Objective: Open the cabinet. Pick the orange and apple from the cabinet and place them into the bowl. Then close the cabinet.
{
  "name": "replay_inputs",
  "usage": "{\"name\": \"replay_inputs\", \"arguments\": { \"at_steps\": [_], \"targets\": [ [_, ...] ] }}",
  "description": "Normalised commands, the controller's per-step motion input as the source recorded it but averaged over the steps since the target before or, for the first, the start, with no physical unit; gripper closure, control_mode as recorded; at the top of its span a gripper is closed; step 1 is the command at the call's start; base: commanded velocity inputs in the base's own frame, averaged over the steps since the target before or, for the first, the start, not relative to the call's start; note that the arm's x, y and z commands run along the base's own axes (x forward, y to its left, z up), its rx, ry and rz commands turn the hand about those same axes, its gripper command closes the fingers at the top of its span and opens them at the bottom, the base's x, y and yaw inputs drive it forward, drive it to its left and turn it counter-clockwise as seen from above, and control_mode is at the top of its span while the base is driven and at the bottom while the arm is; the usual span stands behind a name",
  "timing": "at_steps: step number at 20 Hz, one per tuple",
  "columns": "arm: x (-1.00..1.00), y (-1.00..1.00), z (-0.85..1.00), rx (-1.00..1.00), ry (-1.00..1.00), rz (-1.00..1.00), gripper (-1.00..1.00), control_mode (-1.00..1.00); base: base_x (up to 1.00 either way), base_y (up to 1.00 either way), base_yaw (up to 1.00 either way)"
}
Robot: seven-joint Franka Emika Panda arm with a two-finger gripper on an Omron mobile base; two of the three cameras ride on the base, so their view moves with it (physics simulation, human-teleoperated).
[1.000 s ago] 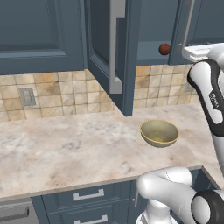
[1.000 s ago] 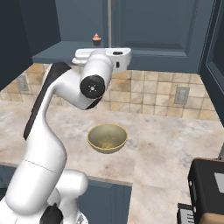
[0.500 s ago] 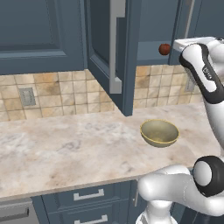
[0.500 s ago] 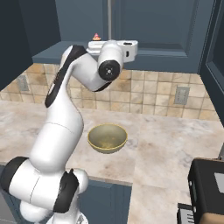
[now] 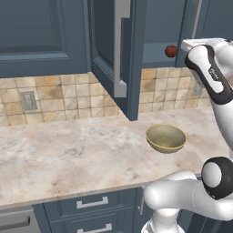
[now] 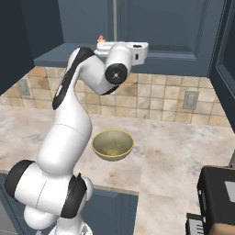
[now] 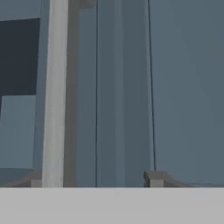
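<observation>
Standing open, the dark slate-blue wall cabinet (image 5: 113, 54) shows one dark red round apple (image 5: 170, 51) on its shelf edge. One golden-yellow bowl (image 5: 165, 138) sits around the middle of the counter's (image 5: 68, 154) depth. The fingers (image 7: 154, 178) do not yet grasp the silver bar handle (image 7: 54, 96).

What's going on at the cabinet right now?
The Panda arm has its gripper up at the wall cabinet, with the silver bar handle of a door standing between the open fingertips, close to one of them and not yet clamped. The cabinet's other door is already swung open, and the apple sits on the shelf inside. The bowl on the counter below is empty.
</observation>
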Motion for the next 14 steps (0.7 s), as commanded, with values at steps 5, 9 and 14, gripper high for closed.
{"name": "replay_inputs", "arguments": {
  "at_steps": [5, 9, 14],
  "targets": [
    [0.85, 0.21, -0.19, 0.0, 0.19, 0.0, 1.0, -1.0, 0.0, 0.0, 0.0],
    [0.0, 0.0, 0.0, 0.0, 0.0, 0.0, 1.0, -1.0, 0.0, 0.0, 0.0],
    [0.0, -0.03, 0.0, 0.0, 0.0, 0.0, 1.0, -1.0, 0.0, 0.0, 0.0]
  ]
}}
